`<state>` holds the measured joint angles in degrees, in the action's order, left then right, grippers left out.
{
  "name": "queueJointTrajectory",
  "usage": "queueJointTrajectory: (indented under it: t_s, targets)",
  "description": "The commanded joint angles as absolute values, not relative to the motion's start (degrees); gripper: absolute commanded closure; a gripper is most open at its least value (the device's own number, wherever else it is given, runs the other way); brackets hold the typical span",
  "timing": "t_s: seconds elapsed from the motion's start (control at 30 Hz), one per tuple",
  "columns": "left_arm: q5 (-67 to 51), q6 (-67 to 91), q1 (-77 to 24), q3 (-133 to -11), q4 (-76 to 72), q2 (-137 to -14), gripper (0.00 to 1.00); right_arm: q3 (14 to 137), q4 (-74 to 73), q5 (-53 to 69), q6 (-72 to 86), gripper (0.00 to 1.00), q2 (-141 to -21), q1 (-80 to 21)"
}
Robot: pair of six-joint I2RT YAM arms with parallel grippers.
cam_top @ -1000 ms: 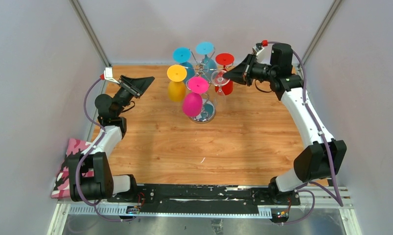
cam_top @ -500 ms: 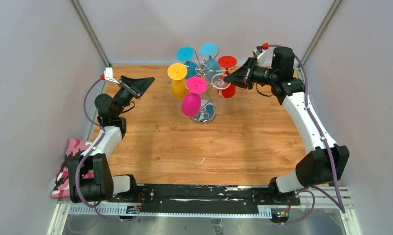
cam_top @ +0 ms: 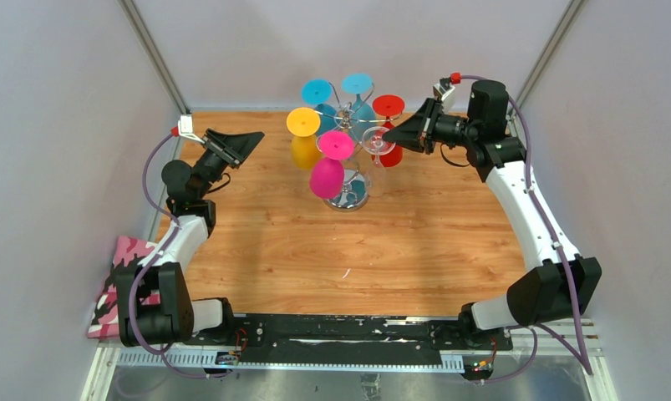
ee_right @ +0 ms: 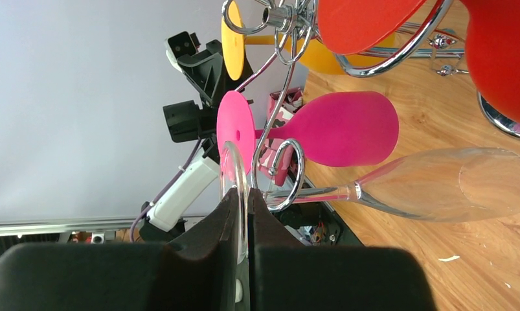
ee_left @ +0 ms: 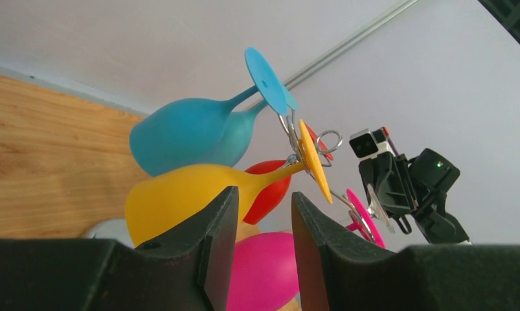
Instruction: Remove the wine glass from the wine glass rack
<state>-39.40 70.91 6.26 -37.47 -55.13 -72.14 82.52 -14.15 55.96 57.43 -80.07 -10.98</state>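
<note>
The wine glass rack (cam_top: 349, 197), chrome wire with a mirrored base, stands at the back middle of the table. Coloured glasses hang upside down on it: yellow (cam_top: 302, 138), pink (cam_top: 328, 171), blue (cam_top: 316, 92), cyan (cam_top: 355, 83) and red (cam_top: 388, 105). A clear wine glass (ee_right: 438, 191) hangs too, its stem still inside a chrome curl (ee_right: 287, 173). My right gripper (ee_right: 243, 194) is shut on the clear glass's foot (cam_top: 377, 138). My left gripper (ee_left: 265, 194) is open and empty, left of the rack, facing the yellow glass (ee_left: 186, 194).
A pink patterned cloth (cam_top: 119, 276) lies off the table's left near corner. A small white scrap (cam_top: 346, 272) lies on the wood. Grey enclosure walls close in the back and sides.
My right gripper has moved a little toward the table's near side with the clear glass's foot in it. The hanging glasses have shifted slightly. The left arm has not moved.
</note>
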Motion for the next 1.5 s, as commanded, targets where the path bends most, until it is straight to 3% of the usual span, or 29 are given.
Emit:
queueJointTrajectory:
  t_s: [0.0, 0.93, 1.47]
  targets:
    - [-39.8, 70.4, 6.6, -37.0, -55.1, -70.4, 0.59, 82.4, -11.7, 58.9, 59.6, 1.0, -79.4, -12.1]
    - [-40.0, 68.5, 6.6, -36.2, -52.7, -69.6, 0.61, 87.4, -3.8, 55.0, 62.9, 1.0, -85.9, -14.4]
    - [-40.2, 68.7, 6.6, -36.1, -52.9, -69.5, 0.61, 85.6, -11.8, 49.4, 57.1, 1.0, -80.3, -9.2]
